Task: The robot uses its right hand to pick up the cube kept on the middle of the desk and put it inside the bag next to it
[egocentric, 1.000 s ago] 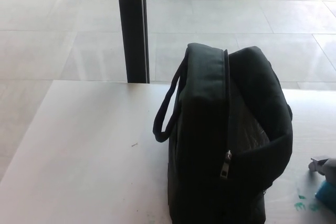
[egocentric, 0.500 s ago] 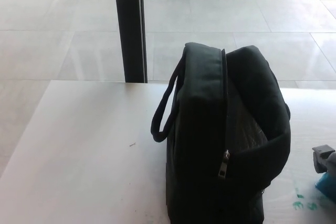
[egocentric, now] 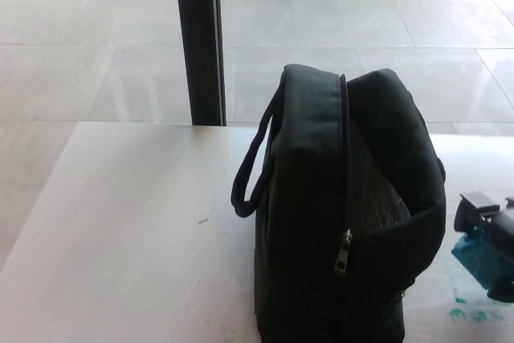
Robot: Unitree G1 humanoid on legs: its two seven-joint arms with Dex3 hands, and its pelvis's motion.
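The black fabric zip bag (egocentric: 345, 214) stood open-topped, bare white desk (egocentric: 120, 230) toward nine o'clock; at three o'clock the black right hand (egocentric: 486, 230) clamped the teal cube (egocentric: 474, 259).

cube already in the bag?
No, the teal cube is outside the bag, at the right hand near the picture's right edge.

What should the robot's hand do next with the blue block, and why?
Probably lift it a bit higher and move it left, toward the bag's open top. The right hand is at the picture's right edge with the blue cube against it, apparently held, beside the black bag and lower than its opening. The cube has to clear the bag's rim before it can go in.
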